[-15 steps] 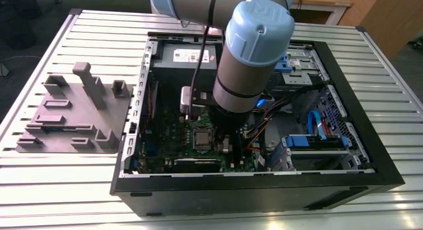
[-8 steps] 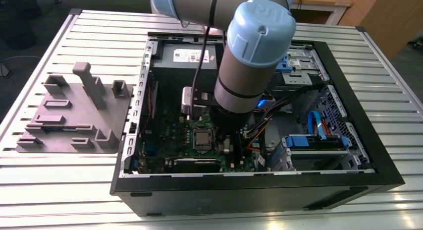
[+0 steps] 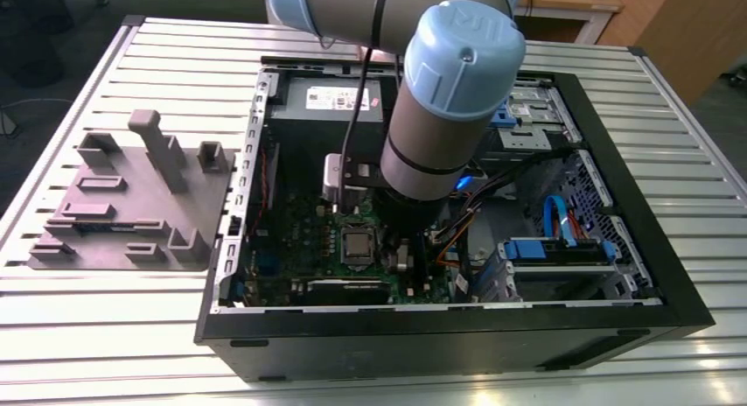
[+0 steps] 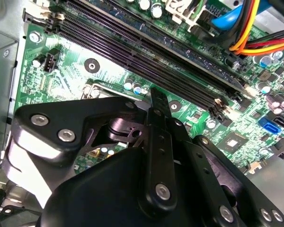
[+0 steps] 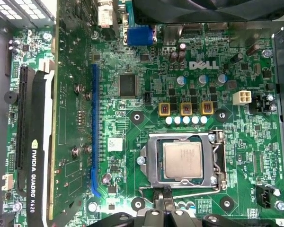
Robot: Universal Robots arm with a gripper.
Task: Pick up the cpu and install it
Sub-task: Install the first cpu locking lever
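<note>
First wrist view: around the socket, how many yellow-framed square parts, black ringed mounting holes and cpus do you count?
yellow-framed square parts: 3
black ringed mounting holes: 4
cpu: 1
Total: 8

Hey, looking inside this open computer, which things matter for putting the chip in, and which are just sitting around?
For the job:
cpu, lying in its socket frame
green board
pincer, close beside the socket

Just there:
graphics card
memory slots
blue cable
grey fixture on the table
</note>
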